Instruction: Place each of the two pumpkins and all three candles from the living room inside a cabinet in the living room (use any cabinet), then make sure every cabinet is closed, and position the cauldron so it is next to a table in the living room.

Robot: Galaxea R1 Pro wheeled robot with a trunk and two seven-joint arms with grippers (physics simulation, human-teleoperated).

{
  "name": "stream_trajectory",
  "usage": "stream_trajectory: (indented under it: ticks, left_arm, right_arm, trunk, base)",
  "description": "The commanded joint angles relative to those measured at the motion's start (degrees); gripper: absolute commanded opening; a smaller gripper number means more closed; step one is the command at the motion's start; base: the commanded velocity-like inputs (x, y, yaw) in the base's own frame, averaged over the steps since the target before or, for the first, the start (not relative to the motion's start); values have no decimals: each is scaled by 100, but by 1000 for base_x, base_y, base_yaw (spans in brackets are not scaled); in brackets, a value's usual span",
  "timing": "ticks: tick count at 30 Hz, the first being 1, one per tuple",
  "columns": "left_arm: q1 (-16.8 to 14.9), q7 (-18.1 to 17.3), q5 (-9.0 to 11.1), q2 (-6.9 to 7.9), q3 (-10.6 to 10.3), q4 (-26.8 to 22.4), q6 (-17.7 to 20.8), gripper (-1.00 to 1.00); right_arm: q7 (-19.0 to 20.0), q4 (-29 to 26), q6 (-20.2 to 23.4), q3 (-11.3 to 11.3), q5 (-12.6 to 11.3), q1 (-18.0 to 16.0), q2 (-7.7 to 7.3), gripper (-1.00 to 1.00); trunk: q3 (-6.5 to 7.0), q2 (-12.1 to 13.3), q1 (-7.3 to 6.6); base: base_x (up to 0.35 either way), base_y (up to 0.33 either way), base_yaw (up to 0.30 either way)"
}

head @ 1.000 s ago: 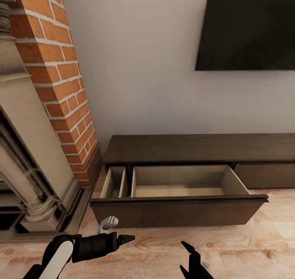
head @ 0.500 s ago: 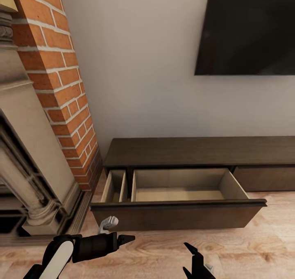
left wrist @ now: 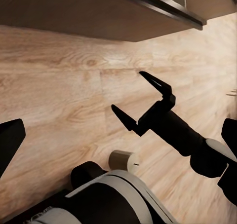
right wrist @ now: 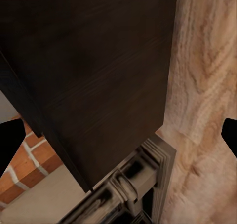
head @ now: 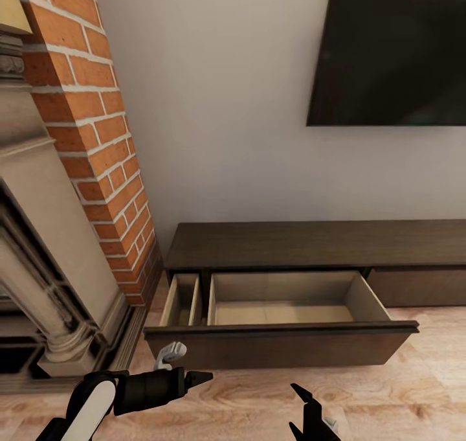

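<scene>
The cabinet (head: 304, 243) is shown against the wall with its wide drawer (head: 285, 327) pulled out and empty (no pumpkin or candle is carried). The right gripper (left wrist: 140, 98) is spread and unloaded; the left gripper (head: 194, 378) is too. Items should be fetched before the drawer is pushed shut squarely.

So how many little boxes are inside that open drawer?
2. The drawer of the cabinet has a narrow compartment at its brick-side end and a wide compartment beside it. Both look empty, though the drawer front hides their near floor.
</scene>
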Motion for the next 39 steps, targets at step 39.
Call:
stream_trajectory:
  ticks: [39]
  left_arm:
    - [-3, 811, -93, -41, -10, 0, 5, 100]
  right_arm:
    - [-487, 1356, -717, -59, -3, -3, -66, 100]
  trunk:
    - [642, 1443, -792]
  base:
    - [0, 0, 0]
